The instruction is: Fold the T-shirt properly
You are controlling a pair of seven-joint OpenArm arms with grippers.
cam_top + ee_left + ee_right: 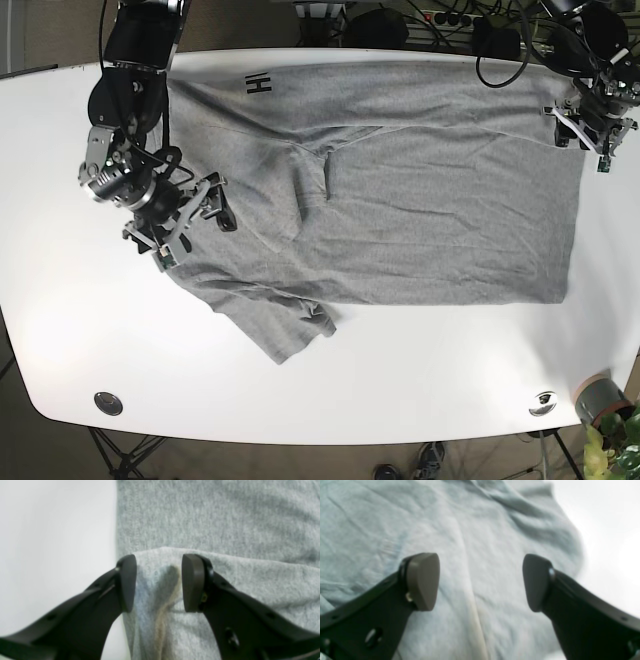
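Grey marl knit, soft and fuzzy: T-shirt (212,522) hem corner bunching between partly open left gripper (158,582), pads not visibly pinching; risking a slip if lifted. Crumpled shoulder seam lying under wide-open right gripper (480,582), holding nothing. Sprawling flat across white counter (400,390), one sleeve creasing, threatening a crooked fold.

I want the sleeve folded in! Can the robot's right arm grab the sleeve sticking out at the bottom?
Probably yes. The right gripper is open over the T-shirt, and the sleeve lies flat on the white table a short way from it, with nothing on it or in between.
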